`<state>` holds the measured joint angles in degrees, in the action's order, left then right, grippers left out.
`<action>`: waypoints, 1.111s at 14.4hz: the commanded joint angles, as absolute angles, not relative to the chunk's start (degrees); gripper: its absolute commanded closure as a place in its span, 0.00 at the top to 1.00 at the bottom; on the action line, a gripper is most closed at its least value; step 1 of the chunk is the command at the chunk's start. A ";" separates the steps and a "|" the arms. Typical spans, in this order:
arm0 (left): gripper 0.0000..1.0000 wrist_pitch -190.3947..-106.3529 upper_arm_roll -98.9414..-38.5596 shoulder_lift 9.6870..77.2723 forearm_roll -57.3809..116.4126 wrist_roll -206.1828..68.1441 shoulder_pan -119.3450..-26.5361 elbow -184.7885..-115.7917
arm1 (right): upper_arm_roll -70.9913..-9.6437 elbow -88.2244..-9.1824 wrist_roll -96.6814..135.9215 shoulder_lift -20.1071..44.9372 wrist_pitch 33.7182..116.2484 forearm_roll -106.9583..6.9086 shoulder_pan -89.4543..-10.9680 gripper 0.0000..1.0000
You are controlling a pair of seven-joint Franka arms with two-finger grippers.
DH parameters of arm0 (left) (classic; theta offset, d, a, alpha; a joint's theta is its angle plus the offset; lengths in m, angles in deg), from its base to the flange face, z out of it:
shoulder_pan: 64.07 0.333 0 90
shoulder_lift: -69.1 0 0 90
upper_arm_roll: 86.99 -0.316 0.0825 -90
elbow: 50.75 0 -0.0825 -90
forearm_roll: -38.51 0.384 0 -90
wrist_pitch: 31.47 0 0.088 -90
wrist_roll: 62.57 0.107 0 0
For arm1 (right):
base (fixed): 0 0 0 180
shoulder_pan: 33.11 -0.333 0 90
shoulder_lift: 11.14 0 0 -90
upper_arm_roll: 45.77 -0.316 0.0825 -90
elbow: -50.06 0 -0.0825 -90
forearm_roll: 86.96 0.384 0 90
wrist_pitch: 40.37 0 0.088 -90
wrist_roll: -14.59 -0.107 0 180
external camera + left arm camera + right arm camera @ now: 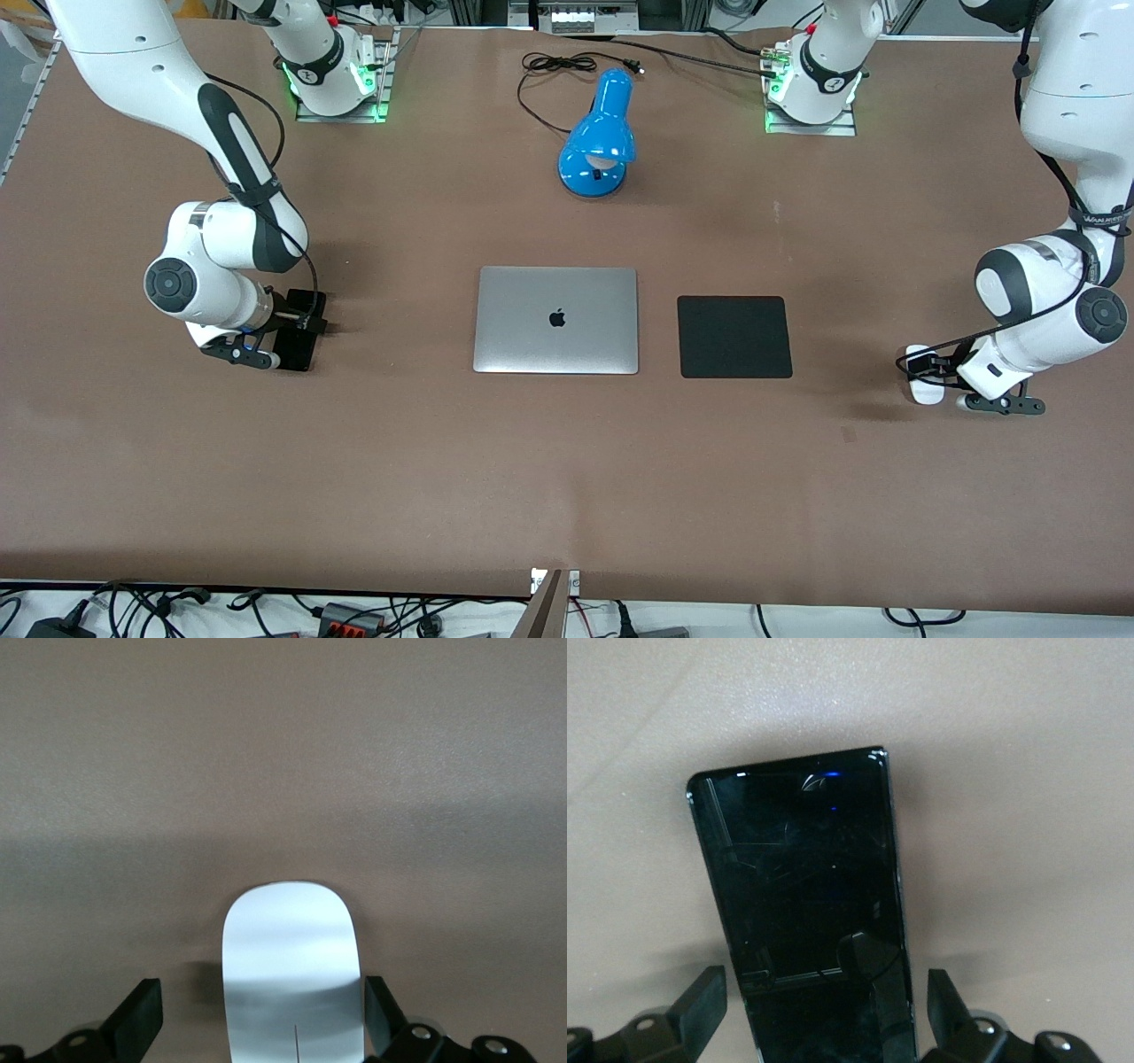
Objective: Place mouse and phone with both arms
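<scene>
Mouse lies on the table between the spread fingers of the left gripper, unclasped, ready to close. Phone likewise lies flat between the parted fingers of the right gripper, positioned for a grasp.
</scene>
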<state>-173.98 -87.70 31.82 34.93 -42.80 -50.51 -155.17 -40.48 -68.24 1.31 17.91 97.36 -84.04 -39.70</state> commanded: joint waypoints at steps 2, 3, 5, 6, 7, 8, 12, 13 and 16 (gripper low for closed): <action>1.00 -174.91 -86.38 32.19 32.97 -41.03 -49.65 -155.96 | -40.32 -69.21 2.11 17.34 98.58 -84.32 -40.06 0.49; 1.00 -174.91 -86.29 32.19 32.97 -41.12 -49.57 -155.96 | -40.32 -69.21 2.11 17.34 98.58 -84.32 -39.97 0.40; 1.00 -174.91 -86.29 32.01 32.88 -41.47 -49.56 -156.05 | -40.32 -69.13 2.11 17.17 98.49 -84.32 -40.05 0.31; 0.98 -174.91 -86.29 31.75 32.88 -41.39 -49.48 -156.05 | -40.49 -68.69 2.02 16.99 98.15 -84.32 -40.23 0.31; 0.95 -174.91 -86.29 31.75 32.88 -41.47 -49.39 -156.05 | -40.84 -67.73 2.72 16.73 98.06 -84.32 -41.36 0.31; 0.83 -174.82 -86.29 31.75 32.88 -41.56 -49.39 -156.05 | -41.63 -66.67 3.51 16.55 97.45 -84.41 -43.29 0.31; 0.36 -173.95 -86.29 31.83 32.88 -42.61 -49.56 -156.05 | -44.10 -61.31 2.90 17.16 95.42 -83.44 -51.47 0.30; 0.34 -173.86 -86.20 31.92 32.88 -43.66 -49.56 -155.96 | -44.10 -60.87 2.81 17.60 95.50 -83.36 -53.31 0.30; 0.34 -171.15 -85.76 33.76 32.88 -45.77 -50.26 -155.08 | -44.62 -60.25 2.46 19.97 95.77 -82.92 -56.31 0.31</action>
<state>-173.74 -86.75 31.79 34.78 -44.76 -50.24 -155.55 -44.85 -61.40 2.21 18.10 96.37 -83.76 -55.77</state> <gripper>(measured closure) 0.379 0.194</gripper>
